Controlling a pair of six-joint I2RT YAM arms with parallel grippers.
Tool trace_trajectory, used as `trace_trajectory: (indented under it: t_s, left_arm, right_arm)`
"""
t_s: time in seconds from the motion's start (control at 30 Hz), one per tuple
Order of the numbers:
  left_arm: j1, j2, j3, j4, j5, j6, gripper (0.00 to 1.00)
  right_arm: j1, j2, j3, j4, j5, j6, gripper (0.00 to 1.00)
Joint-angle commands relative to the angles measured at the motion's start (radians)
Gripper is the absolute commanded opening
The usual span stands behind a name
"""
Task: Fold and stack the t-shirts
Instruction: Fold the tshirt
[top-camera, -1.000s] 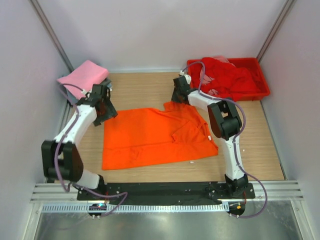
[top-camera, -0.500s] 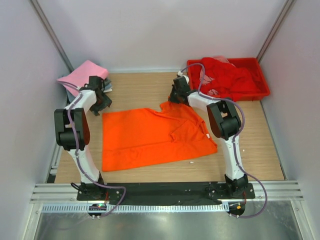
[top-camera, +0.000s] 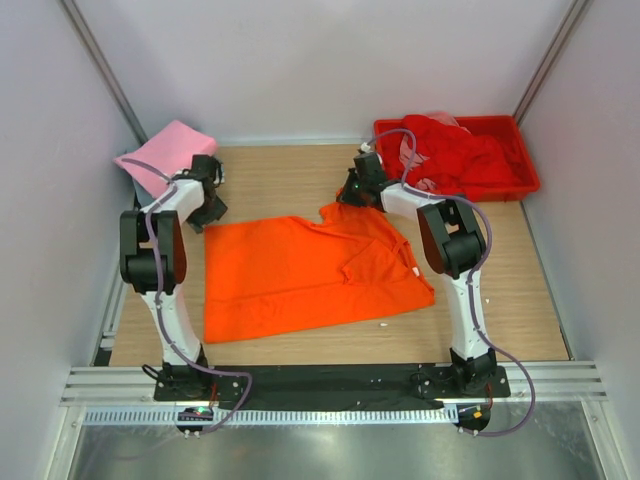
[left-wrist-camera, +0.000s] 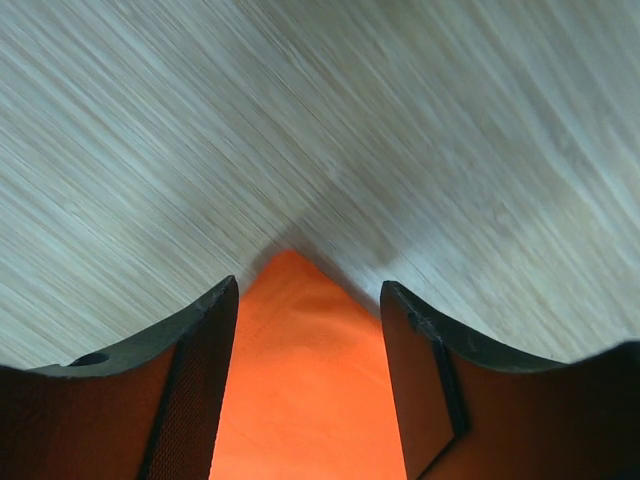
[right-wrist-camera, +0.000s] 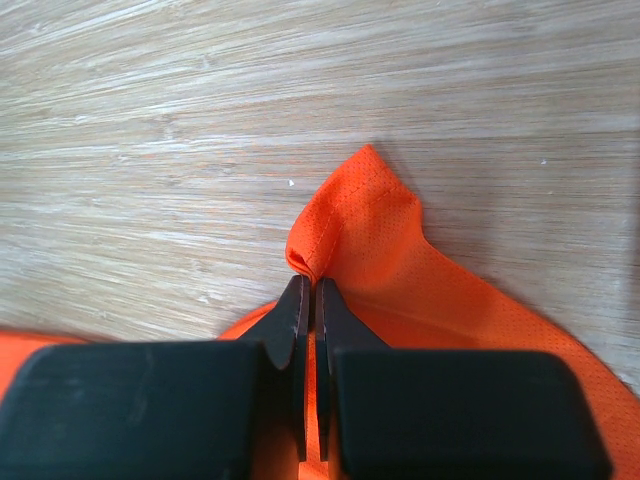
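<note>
The orange t-shirt (top-camera: 310, 275) lies spread flat on the wooden table. My left gripper (top-camera: 207, 212) is at its far left corner. In the left wrist view that gripper (left-wrist-camera: 308, 290) stands open, and the pointed orange corner (left-wrist-camera: 305, 380) lies between the two fingers with gaps on both sides. My right gripper (top-camera: 345, 203) is at the shirt's far right edge. In the right wrist view it (right-wrist-camera: 309, 285) is shut on a pinched fold of orange cloth (right-wrist-camera: 400, 270). A folded pink t-shirt (top-camera: 165, 152) lies at the far left. Crumpled red t-shirts (top-camera: 455, 150) fill the tray.
The red plastic tray (top-camera: 525, 170) stands at the far right corner, just behind the right gripper. White walls close in on the left, right and far sides. Bare wood (top-camera: 280, 180) runs between the pink t-shirt and the tray.
The left arm's elbow has swung up and inward, while its gripper stayed by the shirt's far left corner. The right gripper has drawn the far right edge slightly left.
</note>
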Motion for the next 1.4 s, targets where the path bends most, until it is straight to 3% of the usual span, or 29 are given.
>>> trace_trajectory:
  t_s: [0.0,0.33,0.5,0.57,0.63,1.0,1.37]
  left_arm:
    - [-0.038,0.033,-0.014,0.006,-0.054,-0.023,0.59]
    - [-0.063,0.051,-0.009,0.005,-0.099,-0.020,0.45]
    - [-0.066,0.051,-0.005,-0.007,-0.099,-0.020,0.13]
    - [-0.067,0.043,0.000,-0.013,-0.096,-0.014,0.10]
    - [-0.070,0.031,0.004,-0.021,-0.088,-0.006,0.01]
    - [-0.100,-0.095,-0.003,-0.092,-0.086,0.009,0.00]
    - [-0.126,-0.274,-0.132,-0.109,-0.083,0.004,0.00]
  right_arm:
    - [-0.007,0.025,-0.032,-0.023,-0.021,0.009,0.01]
    - [-0.021,0.025,-0.043,-0.015,-0.050,0.016,0.01]
    - [-0.024,0.016,-0.058,-0.005,-0.050,0.015,0.01]
    - [-0.022,0.001,-0.074,0.015,-0.059,0.016,0.01]
    - [-0.022,-0.008,-0.084,0.030,-0.076,0.018,0.01]
    - [-0.019,-0.224,-0.153,-0.063,-0.064,-0.054,0.01]
    - [0.010,-0.456,-0.304,-0.164,0.005,-0.079,0.01]
